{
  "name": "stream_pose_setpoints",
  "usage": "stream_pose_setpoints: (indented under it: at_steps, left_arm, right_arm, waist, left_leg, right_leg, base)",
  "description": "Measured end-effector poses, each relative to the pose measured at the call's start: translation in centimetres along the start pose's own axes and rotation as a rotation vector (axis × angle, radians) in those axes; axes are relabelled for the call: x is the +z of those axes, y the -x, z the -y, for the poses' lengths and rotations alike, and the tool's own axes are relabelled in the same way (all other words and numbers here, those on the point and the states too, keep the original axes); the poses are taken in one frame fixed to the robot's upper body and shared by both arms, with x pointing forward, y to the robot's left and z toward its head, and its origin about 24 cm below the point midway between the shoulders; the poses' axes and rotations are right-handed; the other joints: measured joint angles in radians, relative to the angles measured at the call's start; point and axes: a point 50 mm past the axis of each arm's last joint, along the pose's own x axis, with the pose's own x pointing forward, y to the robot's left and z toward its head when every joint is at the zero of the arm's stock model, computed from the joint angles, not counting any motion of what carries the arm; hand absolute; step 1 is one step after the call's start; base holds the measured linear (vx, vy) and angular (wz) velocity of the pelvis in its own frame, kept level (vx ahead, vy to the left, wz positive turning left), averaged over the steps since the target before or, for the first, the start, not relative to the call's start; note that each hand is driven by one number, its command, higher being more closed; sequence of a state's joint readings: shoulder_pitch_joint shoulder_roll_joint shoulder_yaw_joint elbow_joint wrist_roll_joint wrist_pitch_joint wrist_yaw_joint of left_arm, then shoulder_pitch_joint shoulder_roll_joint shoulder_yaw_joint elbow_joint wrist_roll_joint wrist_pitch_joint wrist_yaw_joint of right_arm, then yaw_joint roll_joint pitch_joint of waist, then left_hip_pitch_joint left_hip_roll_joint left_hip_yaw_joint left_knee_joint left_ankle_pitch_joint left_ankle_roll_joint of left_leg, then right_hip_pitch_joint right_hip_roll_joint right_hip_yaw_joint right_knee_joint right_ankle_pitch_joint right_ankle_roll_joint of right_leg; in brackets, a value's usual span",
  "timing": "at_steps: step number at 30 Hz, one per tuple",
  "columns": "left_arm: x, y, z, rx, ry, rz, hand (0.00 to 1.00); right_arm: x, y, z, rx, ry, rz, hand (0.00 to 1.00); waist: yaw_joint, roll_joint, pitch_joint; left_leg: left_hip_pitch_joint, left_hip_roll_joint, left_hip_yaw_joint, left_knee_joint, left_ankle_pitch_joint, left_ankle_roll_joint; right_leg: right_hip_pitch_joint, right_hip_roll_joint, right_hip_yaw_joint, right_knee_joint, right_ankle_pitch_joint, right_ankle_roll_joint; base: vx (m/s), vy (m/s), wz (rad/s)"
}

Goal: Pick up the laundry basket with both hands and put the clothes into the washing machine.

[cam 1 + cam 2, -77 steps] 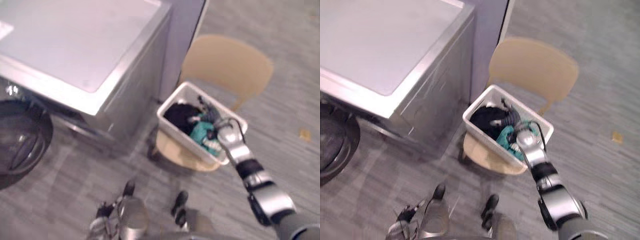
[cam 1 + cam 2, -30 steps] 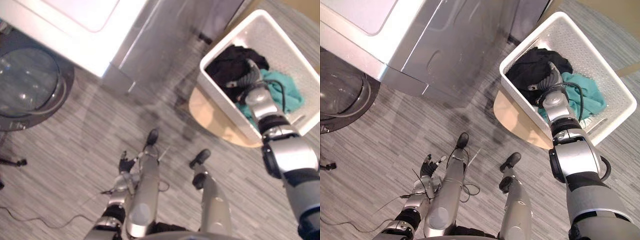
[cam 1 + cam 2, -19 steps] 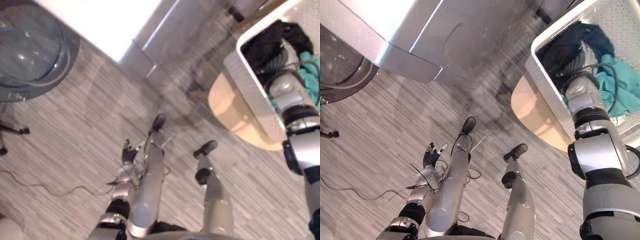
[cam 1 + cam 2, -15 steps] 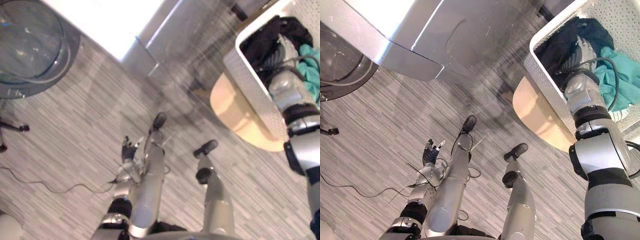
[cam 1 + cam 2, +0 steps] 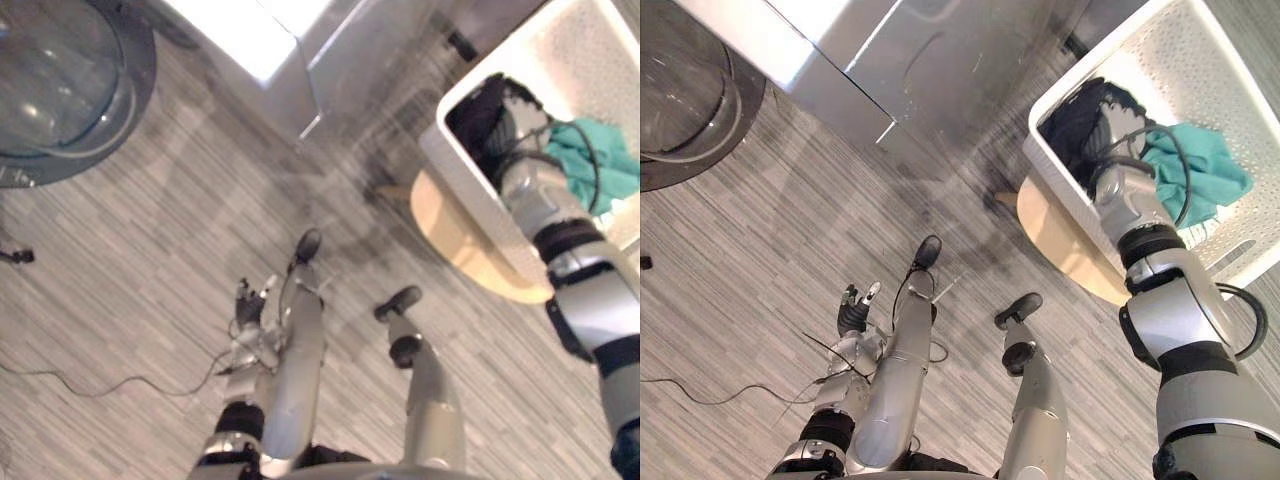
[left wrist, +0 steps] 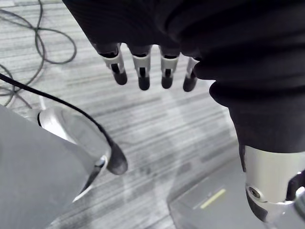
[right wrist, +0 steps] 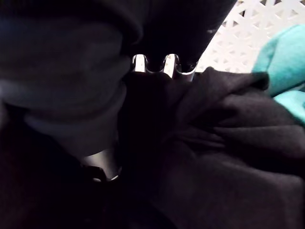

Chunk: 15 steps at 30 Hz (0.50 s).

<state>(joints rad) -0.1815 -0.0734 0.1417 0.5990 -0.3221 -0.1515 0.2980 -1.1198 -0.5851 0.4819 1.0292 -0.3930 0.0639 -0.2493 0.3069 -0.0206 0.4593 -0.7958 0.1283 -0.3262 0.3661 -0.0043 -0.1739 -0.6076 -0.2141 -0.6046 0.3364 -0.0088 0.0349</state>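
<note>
One hand works: the right hand [image 5: 1120, 140] is buried in the black garment [image 5: 1072, 125] inside the white laundry basket [image 5: 1200, 60] on the wooden chair [image 5: 1055, 240], and I cannot tell whether it grips. The left hand [image 6: 141, 67] hangs relaxed. The grab step is underway. Next comes a firm pinch, then the carry to the washing machine [image 5: 940, 60].

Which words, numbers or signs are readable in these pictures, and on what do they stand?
No text can be read anywhere.
A small yellow strip on a grey surface, left wrist view: too blurred to read.
The washing machine and the basket: no print visible.
</note>
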Motion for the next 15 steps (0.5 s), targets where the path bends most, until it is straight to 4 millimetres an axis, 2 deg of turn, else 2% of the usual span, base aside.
stream_pose_setpoints:
  at_steps: [2, 5, 8, 10, 13, 15]
  left_arm:
    - [-0.2, 0.1, -0.6, 0.026, 0.002, -0.005, 0.0]
    - [-0.2, 0.0, -1.1, 0.034, -0.008, -0.004, 0.0]
    - [-0.8, 0.3, -2.0, 0.036, -0.05, -0.021, 0.0]
    - [-1.5, 0.8, -3.0, 0.022, -0.106, -0.041, 0.0]
    - [-2.5, 1.4, -3.4, -0.027, -0.176, -0.075, 0.0]
    - [-2.8, 1.7, -3.3, -0.063, -0.225, -0.083, 0.0]
  right_arm:
    - [-0.4, 0.5, -1.5, 0.035, -0.099, -0.034, 1.0]
    - [-1.0, 0.7, -1.3, 0.015, -0.236, -0.077, 1.0]
    - [-0.1, 0.3, 0.9, -0.077, -0.429, -0.056, 1.0]
    - [0.8, 0.6, 2.9, -0.168, -0.545, 0.013, 1.0]
    - [0.8, 0.9, 4.8, -0.256, -0.646, 0.048, 1.0]
    - [0.3, 1.2, 5.2, -0.291, -0.684, 0.049, 1.0]
  waist:
    - [-0.014, -0.001, -0.001]
    - [-0.033, -0.005, -0.003]
    - [-0.057, -0.022, -0.012]
    - [-0.078, -0.044, -0.027]
    - [-0.109, -0.071, -0.073]
    - [-0.124, -0.082, -0.109]
  left_leg:
    - [0.052, 0.0, 0.023, -0.003, -0.001, 0.003]
    - [0.114, -0.004, 0.042, -0.013, -0.003, 0.006]
    - [0.202, -0.003, 0.084, -0.038, -0.005, 0.009]
    - [0.274, -0.002, 0.111, -0.061, -0.004, 0.01]
    - [0.338, 0.002, 0.136, -0.099, -0.002, 0.012]
    - [0.368, 0.004, 0.148, -0.127, 0.002, 0.016]
  right_leg:
    - [0.032, -0.014, 0.009, 0.023, -0.014, 0.003]
    - [0.072, -0.036, 0.016, 0.052, -0.04, 0.01]
    - [0.116, -0.055, 0.039, 0.081, -0.058, 0.012]
    - [0.161, -0.066, 0.054, 0.091, -0.066, 0.015]
    - [0.197, -0.066, 0.069, 0.081, -0.068, 0.018]
    - [0.213, -0.064, 0.076, 0.067, -0.068, 0.02]
  base:
    - [0.0, 0.0, 0.0]
    - [-0.02, 0.003, 0.05]
    - [-0.01, -0.01, -0.11]
    - [0.04, -0.032, -0.14]
    - [0.05, -0.029, -0.11]
    - [0.07, -0.014, -0.09]
